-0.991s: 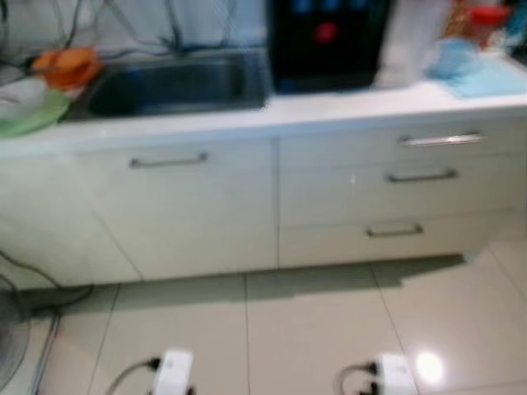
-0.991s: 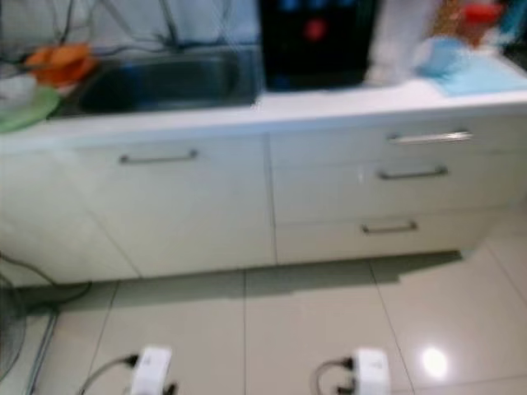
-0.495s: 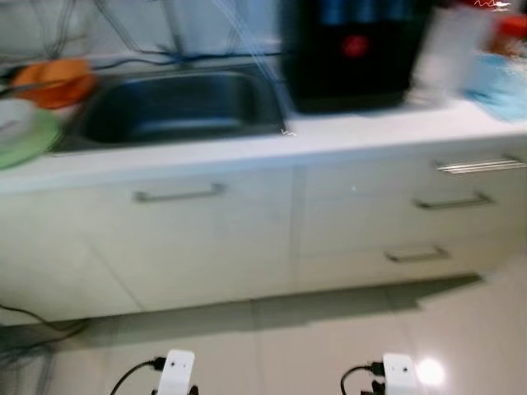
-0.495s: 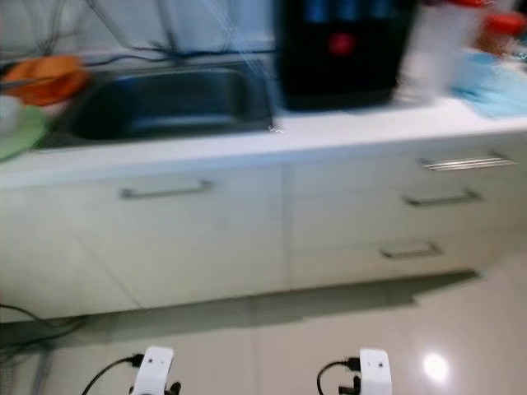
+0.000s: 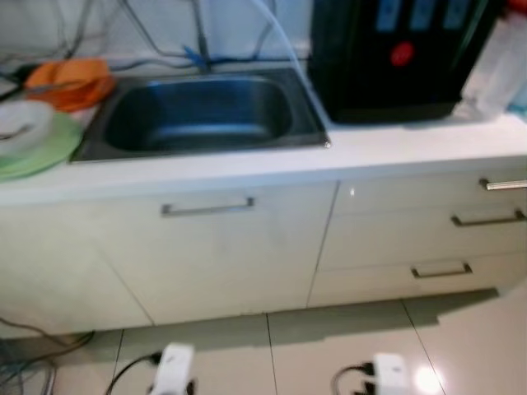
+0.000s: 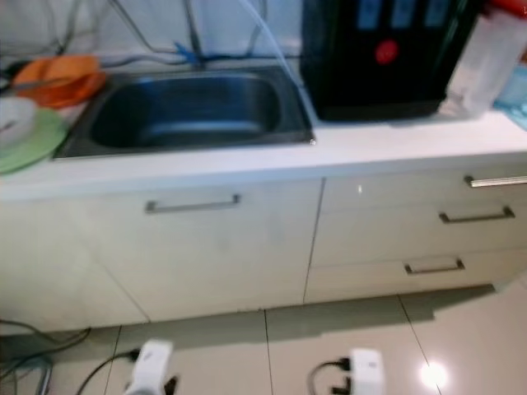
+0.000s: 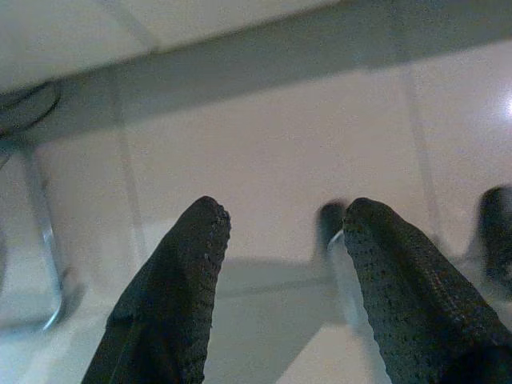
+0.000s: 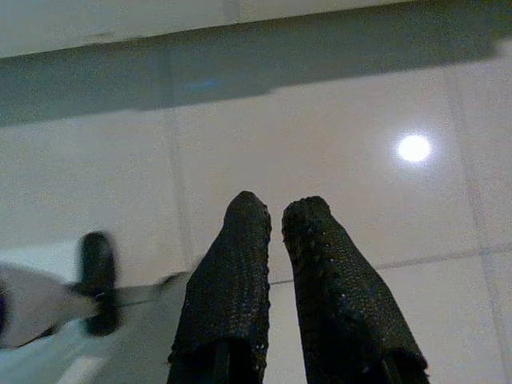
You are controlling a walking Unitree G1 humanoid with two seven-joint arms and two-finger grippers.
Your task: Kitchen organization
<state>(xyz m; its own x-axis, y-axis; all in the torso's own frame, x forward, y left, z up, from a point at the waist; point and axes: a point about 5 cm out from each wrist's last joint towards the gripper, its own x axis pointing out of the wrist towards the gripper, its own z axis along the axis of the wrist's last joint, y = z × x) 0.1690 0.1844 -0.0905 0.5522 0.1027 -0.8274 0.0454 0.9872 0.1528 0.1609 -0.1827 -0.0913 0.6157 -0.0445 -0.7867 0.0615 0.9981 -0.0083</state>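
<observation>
We face the sink [image 5: 202,115] with orange bowl [image 5: 67,81] and green plate [image 5: 37,146] beside it on the tabletop [image 5: 395,148]; left end effector [image 7: 280,232] open, right end effector [image 8: 274,220] closed, both idle above the floor, so step closer before reaching.

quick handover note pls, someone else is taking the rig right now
Left tool: open, holding nothing, hanging over the floor tiles.
Right tool: fingers nearly together, holding nothing, also pointing down at the floor.
The robot faces the white counter. The steel sink looks empty. Beside it on the robot's left sit an orange bowl and a green plate with a white dish on top. A black dispenser stands on the sink's right. The drawers and the cabinet door under the sink are closed.
Done: nothing picked up.
Left: all the organizing.
</observation>
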